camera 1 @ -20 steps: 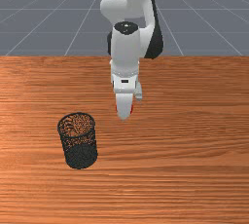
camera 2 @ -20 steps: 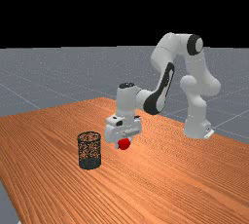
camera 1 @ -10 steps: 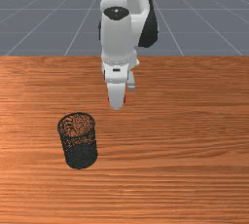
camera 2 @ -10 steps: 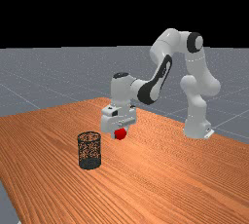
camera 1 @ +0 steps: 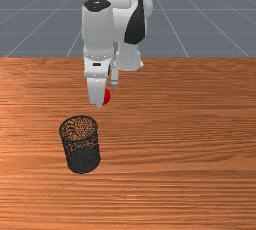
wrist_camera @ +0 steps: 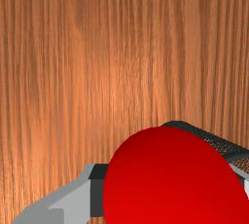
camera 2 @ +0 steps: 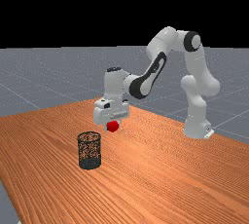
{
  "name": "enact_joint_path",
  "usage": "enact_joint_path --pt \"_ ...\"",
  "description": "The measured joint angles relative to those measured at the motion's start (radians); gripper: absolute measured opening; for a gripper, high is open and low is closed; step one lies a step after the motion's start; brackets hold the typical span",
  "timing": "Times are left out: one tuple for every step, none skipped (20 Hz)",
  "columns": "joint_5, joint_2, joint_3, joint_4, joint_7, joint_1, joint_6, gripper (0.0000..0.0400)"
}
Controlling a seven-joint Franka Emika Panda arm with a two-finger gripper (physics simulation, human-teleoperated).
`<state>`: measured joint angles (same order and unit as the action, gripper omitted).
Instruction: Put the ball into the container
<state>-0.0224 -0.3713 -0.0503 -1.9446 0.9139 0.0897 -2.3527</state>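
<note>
The red ball (camera 2: 113, 126) is up in the air between the jaws, which are closed on it from two sides and stand as far apart as the ball is wide. In the wrist view, the dark pad of one grey finger (wrist_camera: 70, 201) touches the ball. The black mesh container (camera 1: 82, 160) stands upright, lower than the jaws and near them, toward the front view's left and also the far view's left. Below the jaws is the wooden counter (camera 1: 190, 154), and the white arm (camera 2: 197, 67) carries them above it
</note>
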Motion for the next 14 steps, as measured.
enact_joint_path --pt "-0.001 0.006 0.0 0.007 0.0 0.0 0.017 0.0279" --pt "-0.001 -0.007 0.0 0.034 -0.001 -0.001 0.036 0.0279" --pt "-0.011 -0.025 -0.004 0.064 -0.011 -0.005 0.055 0.0279" --pt "-0.001 -0.04 -0.001 0.089 -0.01 -0.003 0.066 0.0279" --pt "-0.017 -0.059 -0.006 0.118 -0.018 -0.009 0.075 0.0279" --pt "-0.027 -0.081 -0.01 0.152 -0.029 -0.015 0.087 0.0279" --pt "-0.037 -0.103 -0.015 0.187 -0.038 -0.021 0.099 0.0279" --pt "-0.036 -0.123 -0.014 0.218 -0.038 -0.022 0.111 0.0279" --pt "-0.044 -0.143 -0.018 0.249 -0.045 -0.027 0.123 0.0279" --pt "-0.039 -0.16 -0.016 0.277 -0.043 -0.026 0.134 0.0279" --pt "-0.031 -0.163 -0.012 0.281 -0.028 -0.019 0.134 0.0279" --pt "-0.01 -0.166 0.003 0.286 0.026 0.002 0.137 0.0279" --pt "-0.01 -0.169 0.003 0.289 0.041 0.009 0.138 0.0279" --pt "-0.009 -0.172 0.003 0.293 0.059 0.018 0.139 0.0279"
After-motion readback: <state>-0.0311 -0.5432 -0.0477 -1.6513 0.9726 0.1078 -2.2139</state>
